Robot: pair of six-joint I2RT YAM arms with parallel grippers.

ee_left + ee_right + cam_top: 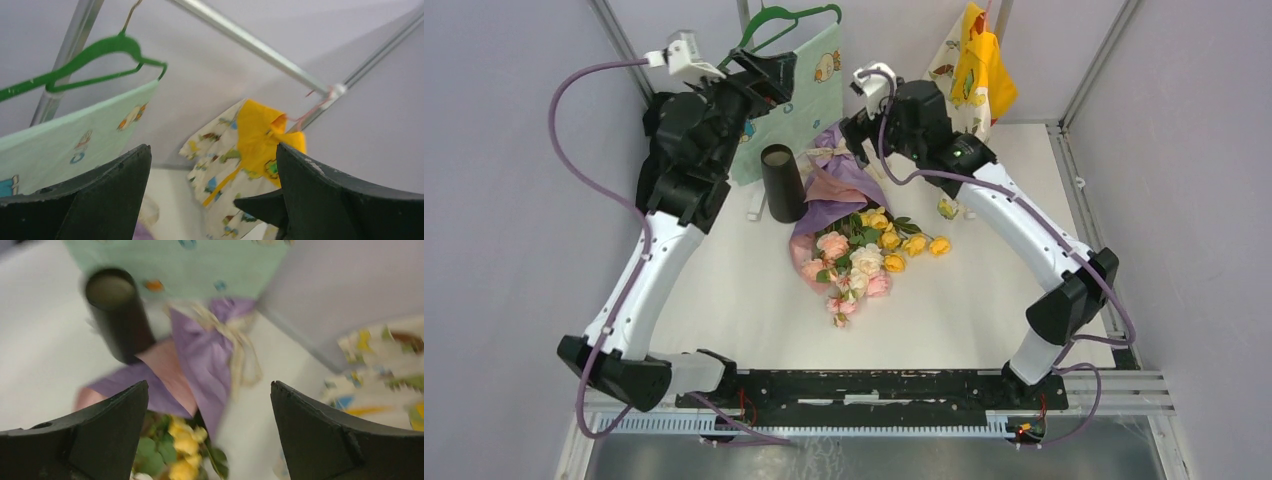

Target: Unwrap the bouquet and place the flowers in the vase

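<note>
Worktop: white worktop (724,290); mint cloth (799,95) and yellow garment (979,70) hang at the back.
Bouquet: bouquet (844,215) lies mid-worktop, wrapped in paper, ribbon (240,347) tied, blooms toward the arm bases.
Vase: vase (781,182) upright, just left of the wrapped end.
Left tool: left tool (214,195) spread wide, empty, raised before the mint cloth.
Right tool: right tool (210,432) spread wide, empty, above the ribbon end.

Top cam looks down on the whole table (724,290) from high behind its near edge, left wrist cam tilts up at the hung yellow garment (257,140), right wrist cam's close over the bouquet (210,355) and vase (117,315), all visible from top too.
</note>
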